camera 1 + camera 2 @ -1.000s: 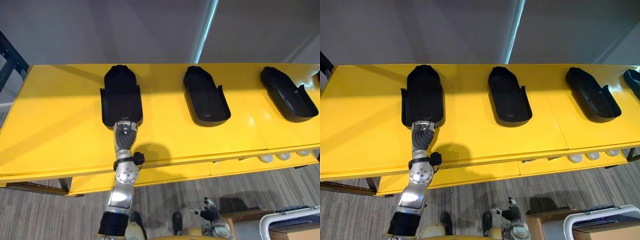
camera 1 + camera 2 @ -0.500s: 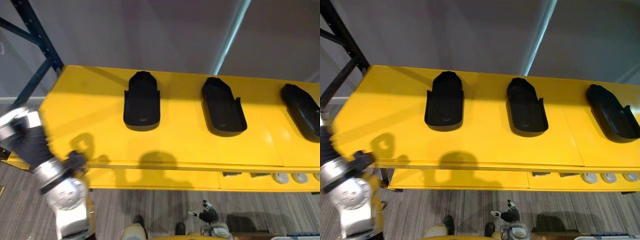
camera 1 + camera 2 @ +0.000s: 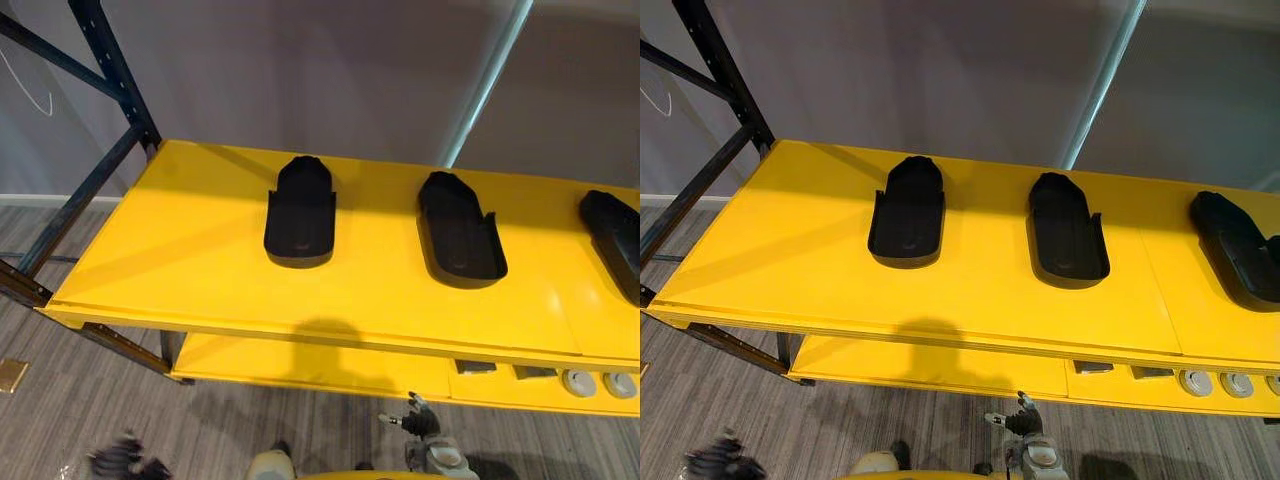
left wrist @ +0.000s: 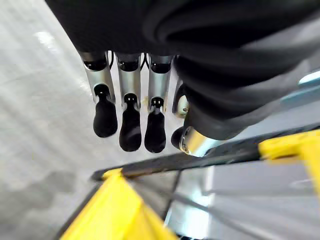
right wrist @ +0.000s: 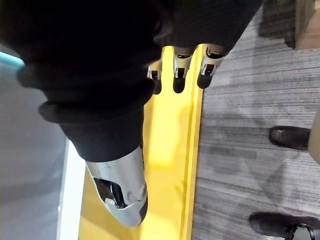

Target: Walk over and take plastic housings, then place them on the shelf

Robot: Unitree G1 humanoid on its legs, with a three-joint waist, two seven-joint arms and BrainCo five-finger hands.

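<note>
Nearest, the left hand hangs low beside the yellow shelf's front corner with its fingers straight and nothing in them, and the right hand hangs by the shelf's front edge, fingers loosely extended and likewise empty. Farther in, three black plastic housings lie well apart in a row on the shelf top: the left housing, the middle housing and the right housing. Each has its long axis running front to back, tapered end toward the grey wall and rounded, walled end toward the robot, the two on the right angled slightly.
</note>
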